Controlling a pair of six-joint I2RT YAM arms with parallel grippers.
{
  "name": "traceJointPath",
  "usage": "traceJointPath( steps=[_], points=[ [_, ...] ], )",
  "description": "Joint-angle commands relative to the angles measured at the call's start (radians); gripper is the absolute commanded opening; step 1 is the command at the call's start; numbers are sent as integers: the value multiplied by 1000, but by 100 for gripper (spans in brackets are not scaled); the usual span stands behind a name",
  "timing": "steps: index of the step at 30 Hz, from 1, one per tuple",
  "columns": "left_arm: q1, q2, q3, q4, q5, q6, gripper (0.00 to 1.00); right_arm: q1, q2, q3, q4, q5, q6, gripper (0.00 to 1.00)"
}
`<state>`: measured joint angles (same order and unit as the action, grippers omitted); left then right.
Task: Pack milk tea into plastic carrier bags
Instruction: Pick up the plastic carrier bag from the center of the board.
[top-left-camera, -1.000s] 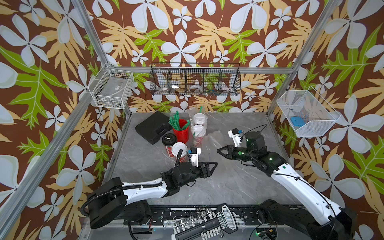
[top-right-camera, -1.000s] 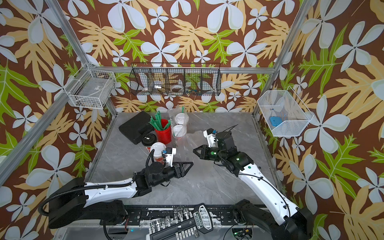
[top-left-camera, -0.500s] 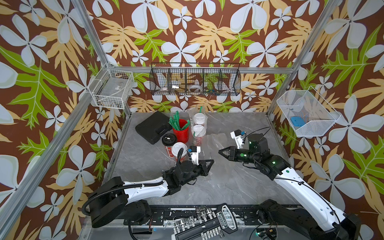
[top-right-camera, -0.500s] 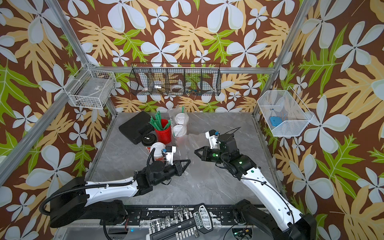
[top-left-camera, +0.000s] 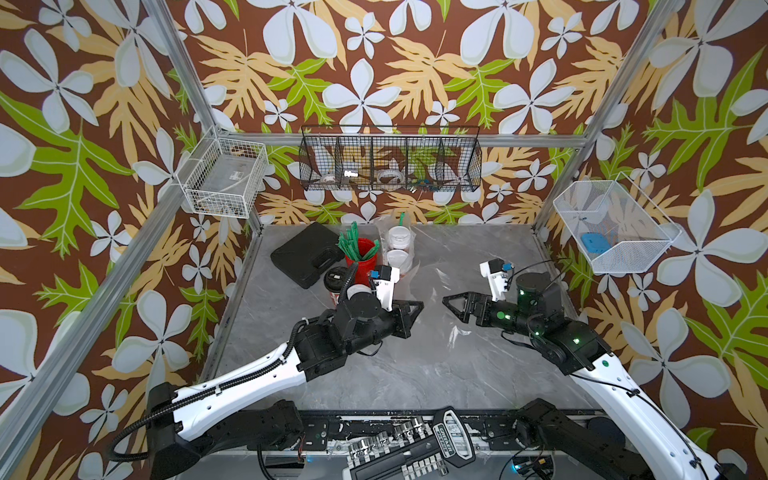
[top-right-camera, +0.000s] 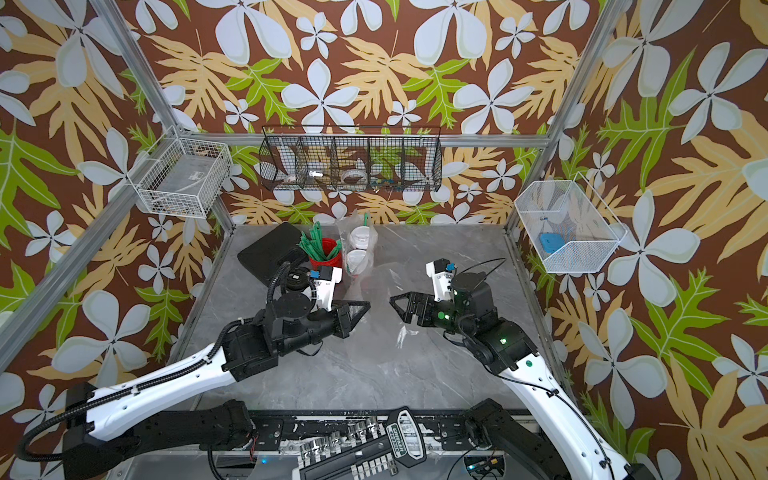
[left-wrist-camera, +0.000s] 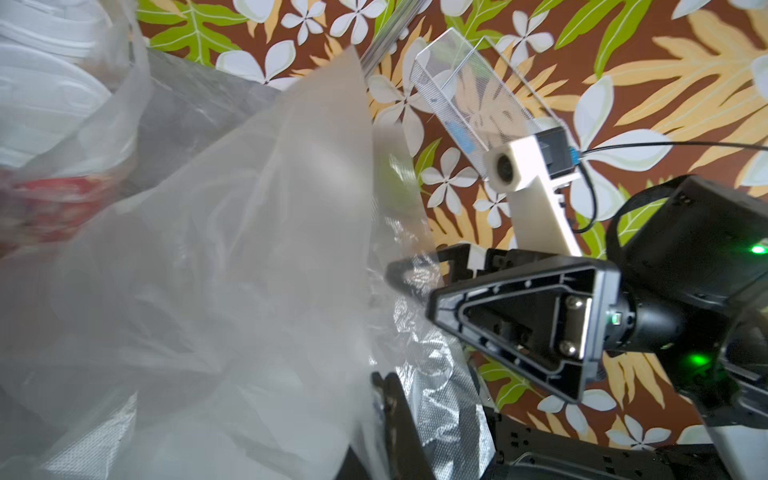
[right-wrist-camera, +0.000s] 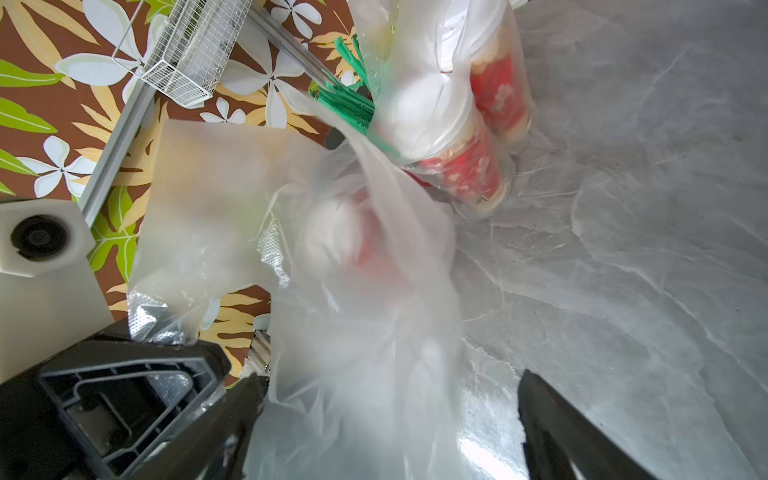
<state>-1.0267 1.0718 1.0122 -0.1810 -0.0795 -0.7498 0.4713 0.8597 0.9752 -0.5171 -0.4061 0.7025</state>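
A clear plastic carrier bag (top-left-camera: 434, 299) hangs between my two grippers at mid-table. My left gripper (top-left-camera: 417, 309) (left-wrist-camera: 388, 399) is shut on a fold of that bag (left-wrist-camera: 249, 257). My right gripper (top-left-camera: 448, 300) (right-wrist-camera: 386, 399) faces it, open, with loose bag film (right-wrist-camera: 365, 332) lying between its spread fingers. Two milk tea cups (top-left-camera: 398, 249) (right-wrist-camera: 461, 137) with white lids stand inside another carrier bag at the back. A black-lidded cup (top-left-camera: 334, 277) and a white-lidded cup (top-left-camera: 354, 291) stand behind my left wrist, the white-lidded one partly hidden.
A red cup of green straws (top-left-camera: 360, 257) and a black case (top-left-camera: 306, 254) sit at the back left. Wire baskets (top-left-camera: 390, 164) hang on the walls. A socket-tool rack (top-left-camera: 407, 451) lies along the front edge.
My left gripper has shut on the bag and risen. My right gripper has sprung open, releasing its hold on the bag film.
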Motion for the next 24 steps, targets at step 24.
traceJointPath(
  steps=[24],
  points=[
    [0,-391,153,-996,-444,-118,0,218,533,569,-213,279,-301,93]
  ],
)
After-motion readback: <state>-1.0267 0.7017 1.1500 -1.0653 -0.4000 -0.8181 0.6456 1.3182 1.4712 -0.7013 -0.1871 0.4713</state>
